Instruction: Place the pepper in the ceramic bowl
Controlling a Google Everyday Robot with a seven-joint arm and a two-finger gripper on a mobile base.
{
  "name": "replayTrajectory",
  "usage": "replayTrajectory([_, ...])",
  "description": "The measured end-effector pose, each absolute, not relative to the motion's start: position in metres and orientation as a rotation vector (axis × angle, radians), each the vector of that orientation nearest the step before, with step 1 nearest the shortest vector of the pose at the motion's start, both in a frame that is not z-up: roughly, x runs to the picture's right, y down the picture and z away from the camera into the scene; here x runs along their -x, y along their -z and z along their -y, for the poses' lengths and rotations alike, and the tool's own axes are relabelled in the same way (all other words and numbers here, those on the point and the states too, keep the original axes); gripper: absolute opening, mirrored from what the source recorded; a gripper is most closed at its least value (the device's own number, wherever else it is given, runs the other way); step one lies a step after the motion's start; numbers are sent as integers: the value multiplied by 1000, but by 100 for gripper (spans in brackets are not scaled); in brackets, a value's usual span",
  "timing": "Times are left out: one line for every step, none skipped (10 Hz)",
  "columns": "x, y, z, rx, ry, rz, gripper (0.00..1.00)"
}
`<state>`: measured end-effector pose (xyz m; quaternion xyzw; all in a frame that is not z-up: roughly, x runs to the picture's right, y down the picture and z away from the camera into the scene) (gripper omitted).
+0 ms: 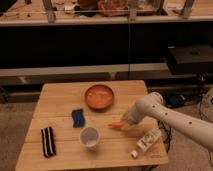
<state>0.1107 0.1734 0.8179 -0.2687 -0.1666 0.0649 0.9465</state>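
Orange-red and slim, the pepper [116,125] shows against the tabletop [60,102] right at the tip of the end effector [125,122], sticking out to its left. Its long axis runs roughly side to side, the free end pointing left toward the white cup [89,137]; which end is the stem I cannot tell. Whether the end effector is spread or pinching the pepper cannot be told. The task looks barely begun: the pepper is not in the ceramic bowl [99,96], which sits up and to the left of the end effector, apart from it. Whether lifting is under way cannot be told either; carrying and releasing appear to remain. A white bottle [146,142] lies just below-right.
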Motion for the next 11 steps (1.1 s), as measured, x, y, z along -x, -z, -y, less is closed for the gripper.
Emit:
replayTrajectory([-110, -815, -159, 539, -131, 337, 0])
replayTrajectory([-107, -816, -149, 530, -126, 336, 0])
replayTrajectory([-103, -821, -140, 523, -128, 333, 0])
replayTrajectory([-97, -827, -132, 516, -126, 332, 0])
replayTrajectory([-92, -831, -126, 511, -129, 329, 0])
replayTrajectory([-86, -836, -120, 506, -133, 326, 0])
replayTrajectory([-79, -837, -115, 502, -131, 329, 0])
replayTrajectory([-79, -838, -110, 498, -131, 327, 0])
replayTrajectory([-76, -840, -106, 493, -126, 326, 0])
replayTrajectory([-67, -842, -103, 492, -121, 329, 0])
replayTrajectory([-58, -843, -100, 490, -119, 330, 0])
